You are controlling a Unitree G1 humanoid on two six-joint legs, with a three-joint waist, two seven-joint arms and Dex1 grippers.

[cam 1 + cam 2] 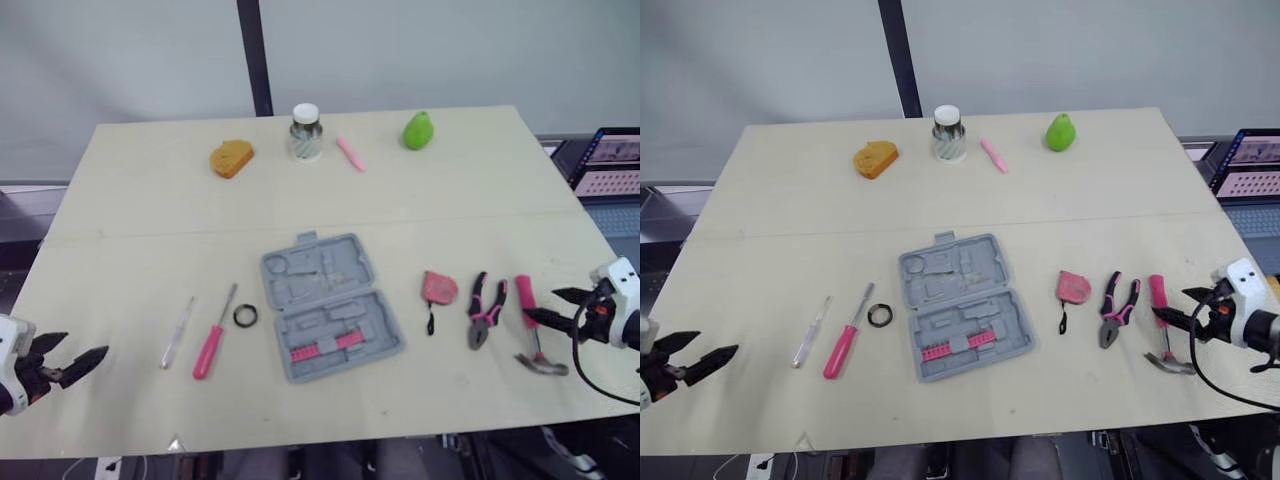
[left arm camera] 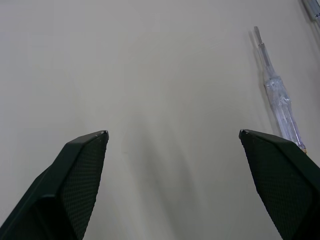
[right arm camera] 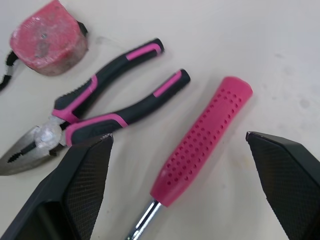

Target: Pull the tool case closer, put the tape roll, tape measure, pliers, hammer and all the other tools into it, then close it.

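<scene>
Pink-handled hammer (image 1: 523,292) lay on the tabletop (image 1: 450,210) right of the open tool case (image 1: 328,305), long axis running away from the robot, right gripper (image 1: 542,305) nearest. Left gripper (image 2: 172,132) jaws were spread over the tabletop. Right jaws were spread too, handle between them.

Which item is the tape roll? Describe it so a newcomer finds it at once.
Start at the open grey tool case in the middle of the table. Just off its left side, beside the pink-handled screwdriver, lies the tape roll. It is a small black ring, while the screwdriver is long and straight.
</scene>
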